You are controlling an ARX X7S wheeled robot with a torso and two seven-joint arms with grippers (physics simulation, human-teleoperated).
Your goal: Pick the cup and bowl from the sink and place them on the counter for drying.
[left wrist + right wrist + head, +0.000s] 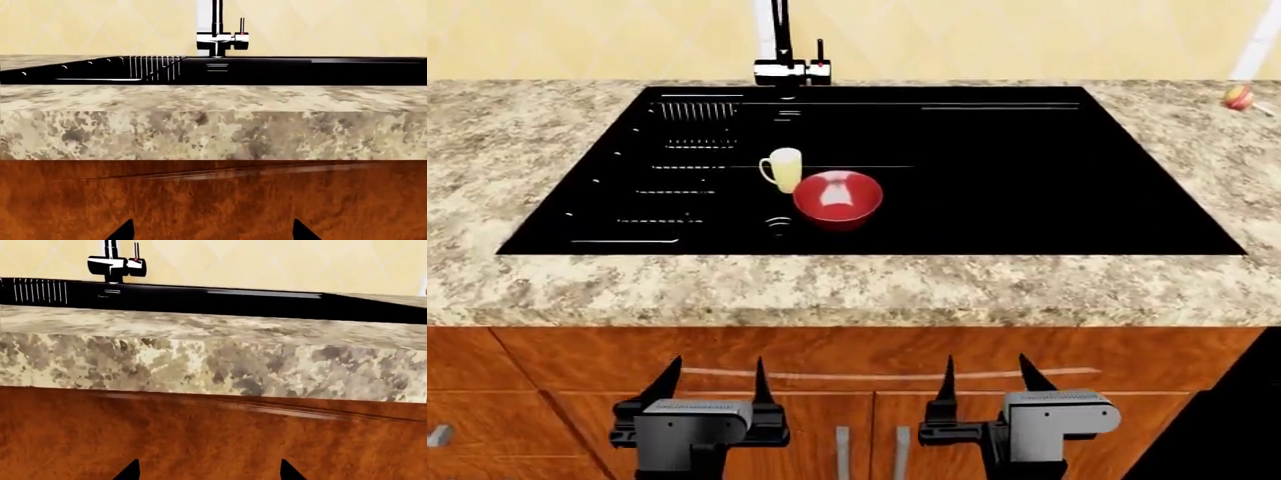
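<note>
1. While both arms hang low in front of the wooden cabinet doors [827, 420], the left gripper [711, 385] has its two dark fingers spread apart with nothing between them.
2. Likewise the right gripper [985, 382] shows its fingers spread and bare, pointing up toward the counter's near edge.
3. Inside the sink [1028, 190], a glossy black basin set into the counter [827, 295], the cup [782, 168] stands upright, left of the basin's centre.
4. Just right of the cup and slightly nearer sits the red bowl [838, 198], upright, its rim close beside the cup or touching it; which of the two is hard to tell.
5. Near the bowl's left side a round drain ring [778, 225] lies on the basin floor.
6. Ribbed drainboard lines [687, 150] run along the sink's left part.
7. At the far edge of the sink a tall faucet [785, 55] rises against the yellow tiled wall [1028, 35].
8. On the counter's far right corner rests a small red-and-yellow round object [1237, 97], too small to identify.
9. From the left wrist view, only the fingertips [123, 232] show, in front of the cabinet's brown wood.
10. From the right wrist view, the fingertips [130, 471] likewise stand apart below the speckled counter edge.
</note>
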